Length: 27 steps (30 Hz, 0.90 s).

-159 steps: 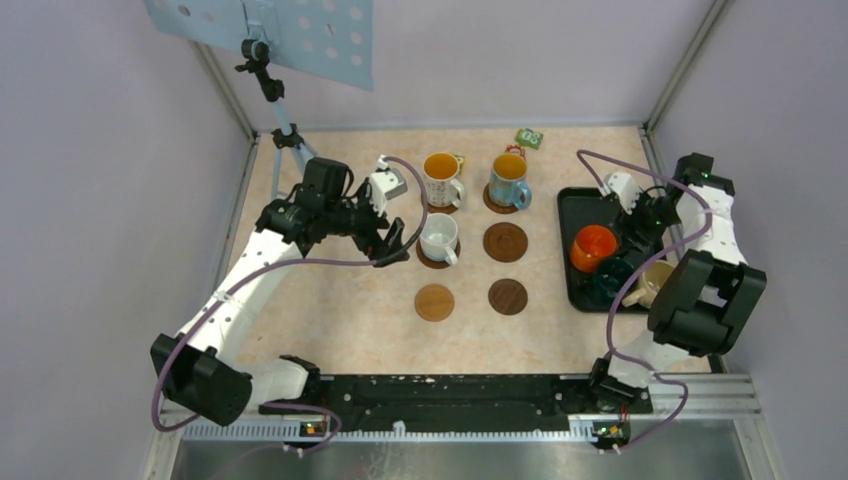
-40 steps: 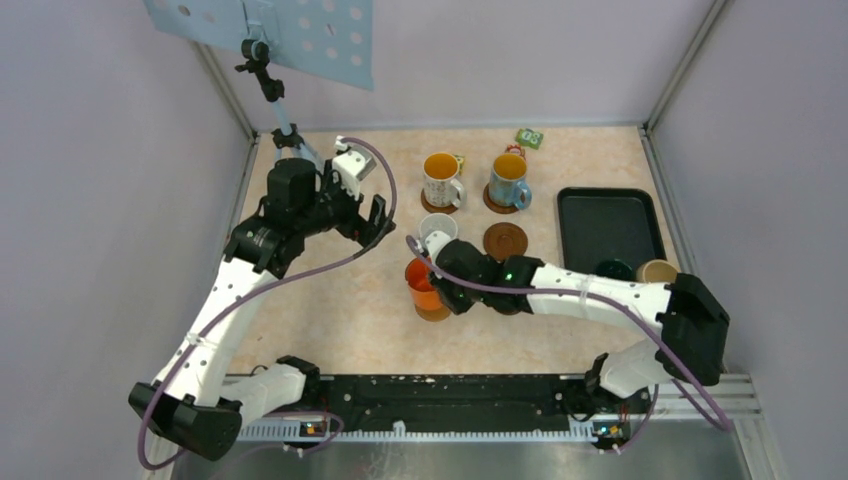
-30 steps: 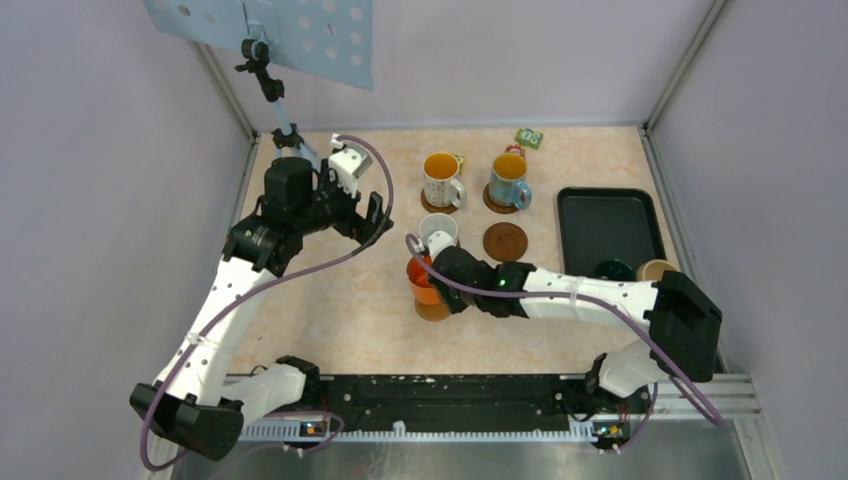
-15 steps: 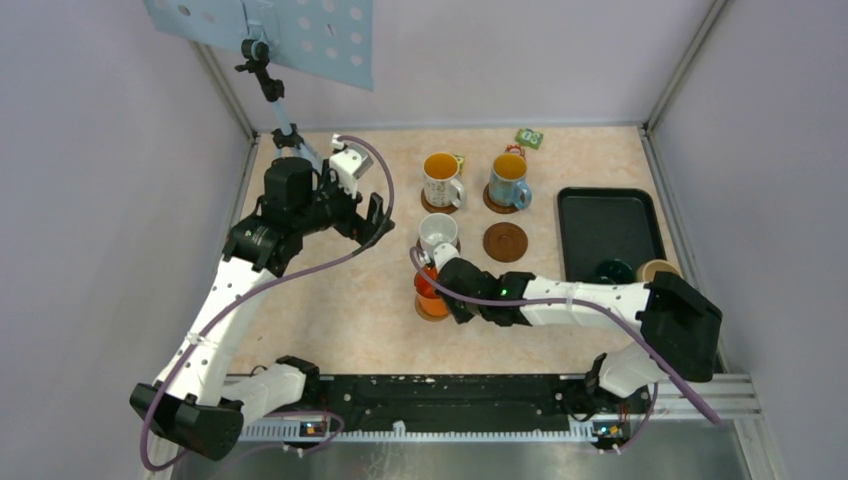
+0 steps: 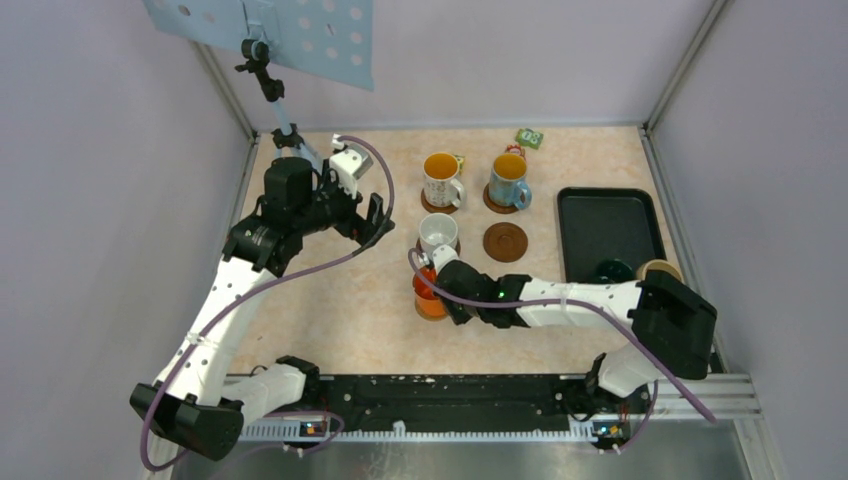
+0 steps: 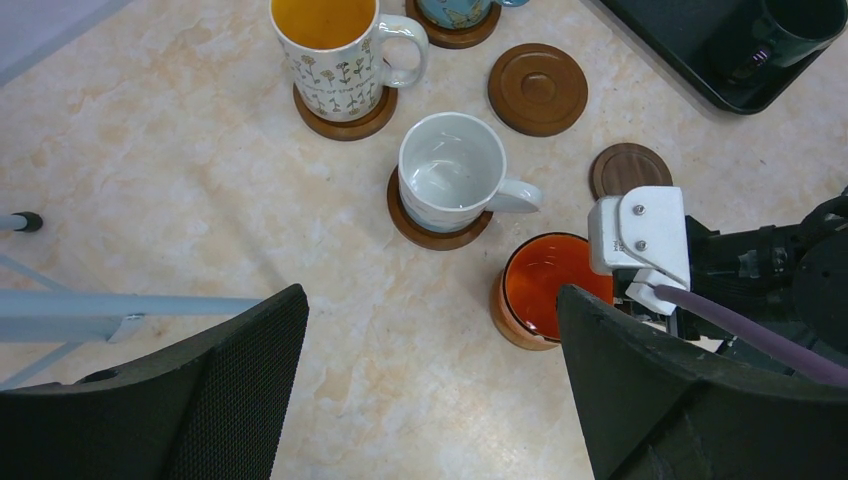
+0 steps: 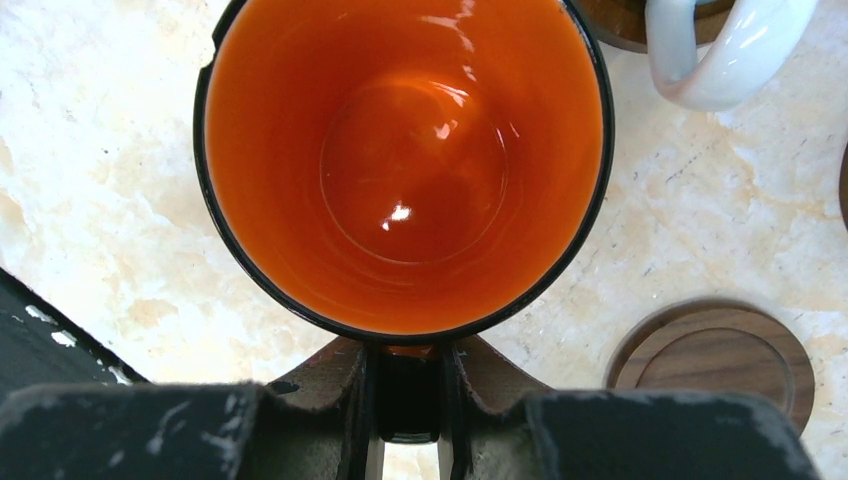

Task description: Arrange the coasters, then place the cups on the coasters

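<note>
My left hand (image 5: 376, 220) hangs wide open over the left side of the table (image 5: 330, 310), holding nothing. By the far edge stand the flower cup (image 5: 441, 177) and the blue cup (image 5: 509, 180), with the white cup (image 5: 437, 233) nearer, each on a coaster (image 6: 440, 238). My right hand (image 7: 405, 395) pinches the handle of the orange cup (image 7: 400, 160) over another coaster (image 7: 315, 372); I cannot tell if they touch. One bare coaster (image 5: 505, 241) lies right of the white cup, and a second bare coaster (image 6: 628, 170) lies nearer. The black tray (image 5: 605, 225) by the right edge holds the green cup (image 5: 610, 269), with the beige cup (image 5: 660, 270) just beside it.
</note>
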### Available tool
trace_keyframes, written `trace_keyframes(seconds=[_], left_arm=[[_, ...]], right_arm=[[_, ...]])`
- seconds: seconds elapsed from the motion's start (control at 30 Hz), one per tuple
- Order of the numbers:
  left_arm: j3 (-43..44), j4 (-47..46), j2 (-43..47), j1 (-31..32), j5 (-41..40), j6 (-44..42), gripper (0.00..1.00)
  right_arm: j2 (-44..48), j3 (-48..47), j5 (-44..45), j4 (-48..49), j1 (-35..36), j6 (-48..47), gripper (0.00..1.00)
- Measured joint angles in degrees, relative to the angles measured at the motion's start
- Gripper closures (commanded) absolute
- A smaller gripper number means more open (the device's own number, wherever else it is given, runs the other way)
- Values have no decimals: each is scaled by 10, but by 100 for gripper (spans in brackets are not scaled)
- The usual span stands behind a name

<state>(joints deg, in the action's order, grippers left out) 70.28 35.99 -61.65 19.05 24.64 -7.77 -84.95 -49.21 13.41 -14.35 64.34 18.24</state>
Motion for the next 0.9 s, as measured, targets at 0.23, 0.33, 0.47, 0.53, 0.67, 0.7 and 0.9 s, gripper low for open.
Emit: trace_keyframes(seconds=[0.23, 0.33, 0.47, 0.53, 0.67, 0.7, 0.9], left_arm=[[0, 0, 0, 0, 0, -3, 1], [0, 0, 1, 0, -1, -5, 1], [-1, 0, 4, 0, -1, -8, 1], [-1, 0, 7, 0, -3, -9, 1], [-2, 0, 10, 0, -3, -11, 1], [-2, 0, 10, 0, -3, -11, 1], [-2, 0, 10, 0, -3, -11, 1]], right_arm=[[-6, 6, 0, 14, 0, 1, 80], [-7, 6, -6, 16, 0, 0, 73], [-8, 6, -21, 15, 0, 0, 69], [-8, 8, -24, 16, 0, -1, 68], [-7, 13, -26, 13, 0, -4, 53], [-7, 14, -26, 12, 0, -6, 45], [2, 15, -56, -5, 0, -32, 31]])
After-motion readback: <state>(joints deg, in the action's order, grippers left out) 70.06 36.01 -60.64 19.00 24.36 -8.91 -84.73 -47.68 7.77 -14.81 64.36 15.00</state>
